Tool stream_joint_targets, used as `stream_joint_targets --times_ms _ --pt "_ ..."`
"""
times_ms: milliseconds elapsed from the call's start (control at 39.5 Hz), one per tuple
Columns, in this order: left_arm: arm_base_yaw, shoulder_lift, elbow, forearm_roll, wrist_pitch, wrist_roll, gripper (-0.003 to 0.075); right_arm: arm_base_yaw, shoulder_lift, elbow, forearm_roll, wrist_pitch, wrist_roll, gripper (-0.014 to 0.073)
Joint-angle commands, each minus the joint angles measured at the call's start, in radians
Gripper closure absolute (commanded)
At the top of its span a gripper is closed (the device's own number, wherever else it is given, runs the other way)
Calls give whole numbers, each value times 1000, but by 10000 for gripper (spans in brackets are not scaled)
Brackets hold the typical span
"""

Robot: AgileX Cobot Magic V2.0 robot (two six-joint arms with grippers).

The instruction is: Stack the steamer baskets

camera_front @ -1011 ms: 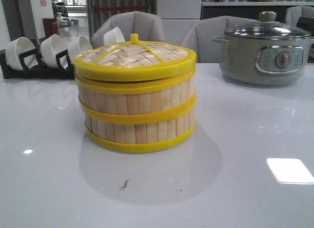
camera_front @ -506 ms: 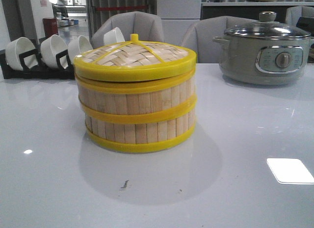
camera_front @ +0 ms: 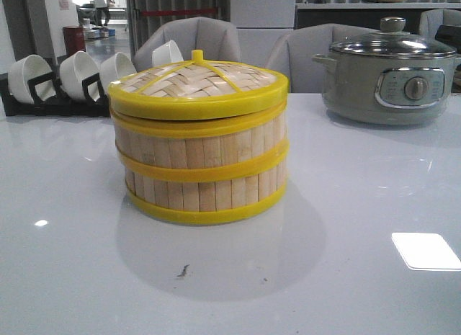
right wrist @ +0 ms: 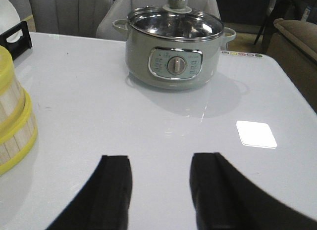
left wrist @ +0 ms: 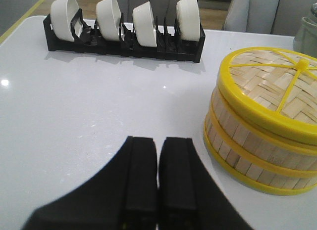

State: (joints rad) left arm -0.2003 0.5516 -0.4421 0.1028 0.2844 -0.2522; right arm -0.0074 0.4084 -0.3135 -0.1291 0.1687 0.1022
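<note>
Two steamer baskets [camera_front: 202, 173] of pale bamboo slats with yellow rims stand stacked on the white table, and the woven yellow-rimmed lid [camera_front: 198, 86] with its knob sits on top. The stack also shows in the left wrist view [left wrist: 262, 126] and its edge in the right wrist view [right wrist: 12, 121]. My left gripper [left wrist: 159, 141] is shut and empty, above the table beside the stack. My right gripper [right wrist: 161, 161] is open and empty, on the other side of the stack. Neither gripper shows in the front view.
A black rack with several white bowls [camera_front: 65, 79] stands at the back left and shows in the left wrist view [left wrist: 124, 27]. A grey electric pot with a glass lid [camera_front: 392, 79] stands at the back right and shows in the right wrist view [right wrist: 173, 47]. Chairs stand behind the table.
</note>
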Motion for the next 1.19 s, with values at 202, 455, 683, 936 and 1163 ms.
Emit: stream_joint_targets --times_ms 202,455,683,936,1163 --pt "0 5 -29 -7 -83 -7 634 -6 -62 10 -11 -120 -9 575" --pt "0 5 -29 -7 -83 -7 634 -6 -62 10 -11 -131 -9 547" --pt "0 5 -29 -7 -83 -7 634 -6 -62 10 -11 -131 -9 547" --pt "0 5 -29 -7 -83 -7 634 -6 -62 10 -11 -131 -9 547" --pt "0 5 -29 -7 -83 -7 634 -6 -62 10 -11 -131 -9 547"
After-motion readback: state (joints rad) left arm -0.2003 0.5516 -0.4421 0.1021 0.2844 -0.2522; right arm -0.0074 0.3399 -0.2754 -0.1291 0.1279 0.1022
